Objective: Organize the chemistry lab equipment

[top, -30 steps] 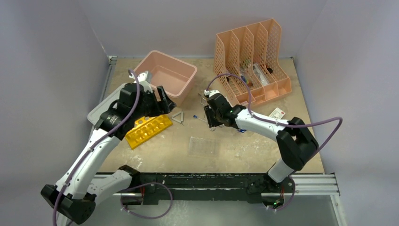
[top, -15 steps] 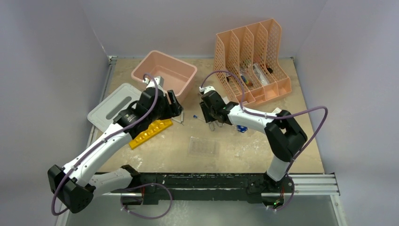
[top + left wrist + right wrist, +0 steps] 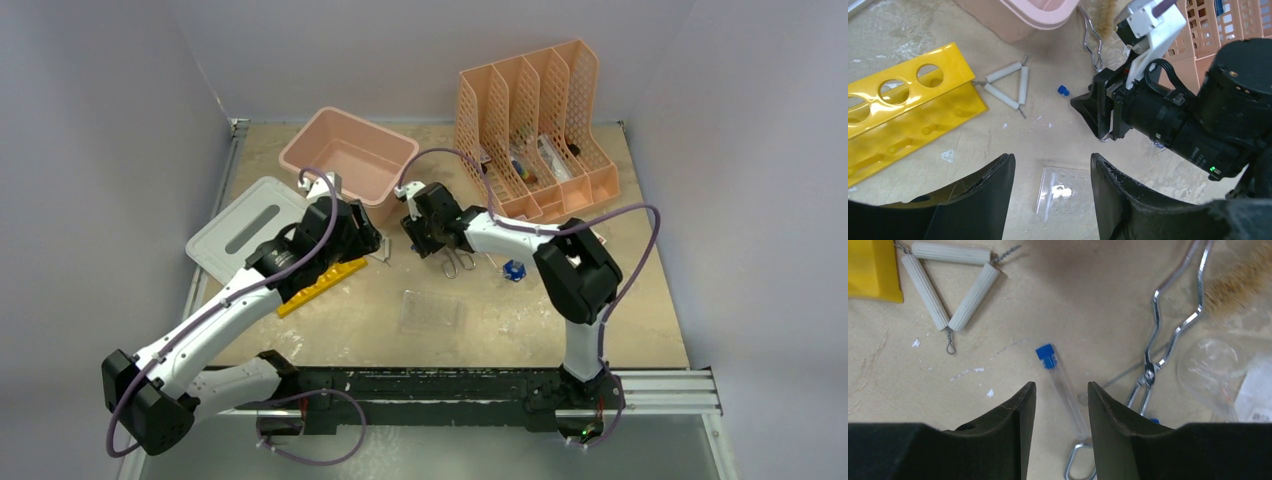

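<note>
The yellow test-tube rack [image 3: 320, 279] lies left of centre, partly under my left arm; it also shows in the left wrist view [image 3: 908, 115]. The small wire triangle [image 3: 1008, 87] lies just beyond its end. My left gripper [image 3: 1052, 160] is open and empty, above bare table between the triangle and the clear plastic tray [image 3: 1063, 195]. My right gripper [image 3: 1060, 386] is open, its fingers either side of a blue-capped vial [image 3: 1063, 390] lying on the table, above it. The metal tongs [image 3: 1168, 340] lie just right of it. The two grippers [image 3: 372, 240] [image 3: 412, 235] are close together.
The pink tub [image 3: 350, 160] stands behind the grippers, its grey lid [image 3: 245, 228] at the left. The peach file holder [image 3: 535, 130] is at the back right. A brush [image 3: 1243, 280] and a clear glass flask [image 3: 1213, 370] lie by the tongs. A small blue object [image 3: 513, 270] lies further right.
My right gripper has moved left and away from me, over the vial. My left gripper has moved lower. The rack now shows narrower.
</note>
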### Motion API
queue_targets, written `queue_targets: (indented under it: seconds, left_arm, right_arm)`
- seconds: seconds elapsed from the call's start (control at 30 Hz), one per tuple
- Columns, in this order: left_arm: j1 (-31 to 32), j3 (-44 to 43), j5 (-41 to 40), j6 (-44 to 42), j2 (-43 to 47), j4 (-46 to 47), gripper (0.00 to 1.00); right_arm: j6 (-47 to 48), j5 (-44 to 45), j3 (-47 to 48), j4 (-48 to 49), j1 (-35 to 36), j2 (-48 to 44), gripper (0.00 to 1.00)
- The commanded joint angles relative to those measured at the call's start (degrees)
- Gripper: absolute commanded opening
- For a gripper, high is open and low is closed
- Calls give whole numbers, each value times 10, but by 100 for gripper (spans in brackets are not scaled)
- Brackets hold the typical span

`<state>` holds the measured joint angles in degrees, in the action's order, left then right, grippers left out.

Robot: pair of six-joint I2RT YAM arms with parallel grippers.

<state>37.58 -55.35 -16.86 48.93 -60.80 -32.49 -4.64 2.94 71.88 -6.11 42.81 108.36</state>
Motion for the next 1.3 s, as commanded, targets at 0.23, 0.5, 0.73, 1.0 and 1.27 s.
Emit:
queue_targets:
  seconds: [0.23, 0.5, 0.73, 1.0, 1.27]
  left_arm:
    - [2, 20, -7, 24, 30, 1, 55]
    - [1, 33, 10, 22, 45, 4, 55]
    - [2, 65, 54, 21, 51, 49, 59]
    - [6, 26, 119, 16, 43, 139, 74]
    - [8, 64, 258, 42, 51, 324, 80]
  right_arm:
    - [44, -12, 91, -57, 5, 78, 39]
    - [64, 1, 89, -88, 13, 96, 15]
    - [-7, -28, -1, -35, 14, -36, 12]
    - [-187, -53, -8, 31, 12, -206, 13]
    - [-346, -65, -16, 98, 6, -301, 15]
